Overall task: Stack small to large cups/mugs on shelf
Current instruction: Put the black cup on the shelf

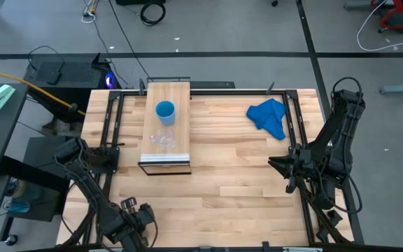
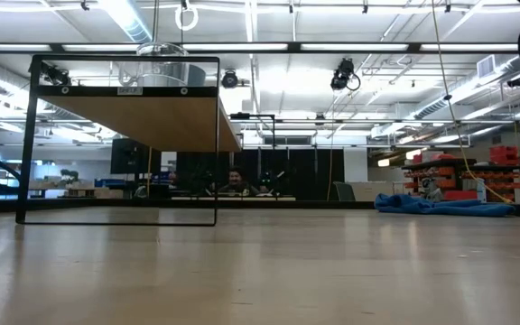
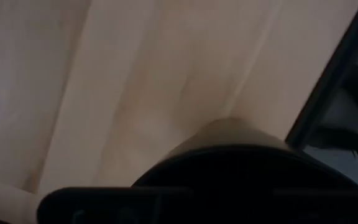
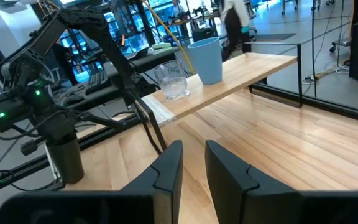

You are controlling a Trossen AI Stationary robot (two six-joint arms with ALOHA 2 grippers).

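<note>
— Sitting where, the cups?
— Blue cup (image 1: 164, 112) standing mid-shelf (image 1: 177, 92); glass (image 1: 164, 141) just beside it, nearer the shelf's front edge. Black mug (image 4: 67, 158) apparently riding in the left gripper (image 1: 133, 212) by the table's (image 1: 222, 182) front left corner, though poorly seen.
— Right gripper?
— Waiting at the table's right edge (image 4: 192, 163), jaws narrowly parted, gripping nothing.
— Anything else lying about?
— Cloth (image 1: 269, 117) crumpled near the back right corner.

The butcher-block tabletop (image 1: 215, 175) is carrying the shelf (image 1: 168, 157) and a crumpled blue cloth (image 1: 269, 117), well apart. The blue cup (image 1: 165, 112) and clear glass cup (image 1: 164, 139) are standing on the shelf.
</note>
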